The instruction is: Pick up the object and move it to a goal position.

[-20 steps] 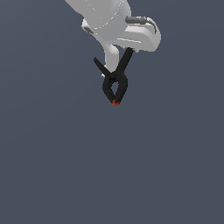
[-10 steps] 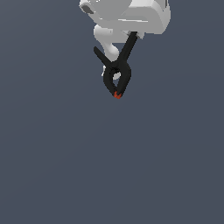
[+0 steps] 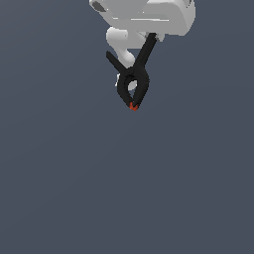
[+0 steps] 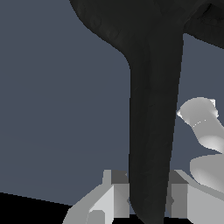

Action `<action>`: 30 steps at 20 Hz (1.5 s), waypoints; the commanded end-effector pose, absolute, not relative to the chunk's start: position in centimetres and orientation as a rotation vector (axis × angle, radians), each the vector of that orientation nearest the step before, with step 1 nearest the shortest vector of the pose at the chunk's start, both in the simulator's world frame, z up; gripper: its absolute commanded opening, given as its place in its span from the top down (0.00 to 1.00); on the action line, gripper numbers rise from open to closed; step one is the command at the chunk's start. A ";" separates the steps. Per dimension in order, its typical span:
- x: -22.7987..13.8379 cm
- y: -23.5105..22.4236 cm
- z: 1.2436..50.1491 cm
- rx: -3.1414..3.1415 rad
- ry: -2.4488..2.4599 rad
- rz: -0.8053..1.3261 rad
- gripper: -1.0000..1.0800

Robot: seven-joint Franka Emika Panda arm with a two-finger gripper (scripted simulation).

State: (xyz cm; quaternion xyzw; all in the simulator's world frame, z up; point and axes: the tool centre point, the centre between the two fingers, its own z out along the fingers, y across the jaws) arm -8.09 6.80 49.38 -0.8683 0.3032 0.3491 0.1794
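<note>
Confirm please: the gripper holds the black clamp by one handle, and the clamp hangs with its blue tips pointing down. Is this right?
Not quite: the tips are red-orange, not blue, as the exterior view shows. The gripper does hold the black clamp by one handle, tips pointing down.

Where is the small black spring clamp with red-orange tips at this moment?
In the exterior view, the small black spring clamp hangs near the top centre, one handle held in the white gripper above it, red-orange tips pointing down.

Clamp (image 3: 133, 85) hanging below arm (image 3: 149, 15), one handle between the fingers (image 4: 109, 194), tips lowest
</note>
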 end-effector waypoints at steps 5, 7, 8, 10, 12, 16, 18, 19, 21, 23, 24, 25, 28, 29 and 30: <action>-8.0 6.5 50.3 -2.456 0.856 0.983 1.00; -7.9 6.3 50.7 -2.456 0.856 0.983 1.00; -7.9 6.2 51.0 -2.456 0.856 0.983 1.00; -7.8 6.0 51.6 -2.456 0.856 0.983 1.00; -7.7 5.7 52.2 -2.457 0.856 0.983 1.00; -7.4 5.2 53.5 -2.458 0.856 0.982 1.00; -7.3 4.9 54.2 -2.458 0.856 0.982 1.00; -7.2 4.8 54.5 -2.458 0.856 0.982 1.00; -7.1 4.6 55.1 -2.458 0.856 0.982 1.00; -7.0 4.4 55.6 -2.458 0.856 0.982 1.00; -6.9 4.3 55.8 -2.458 0.856 0.982 1.00; -6.9 4.2 56.1 -2.458 0.856 0.982 1.00; -6.8 4.0 56.6 -2.458 0.856 0.982 1.00; -6.7 4.0 56.7 -2.458 0.856 0.982 1.00; -6.7 4.0 56.8 -2.458 0.856 0.982 1.00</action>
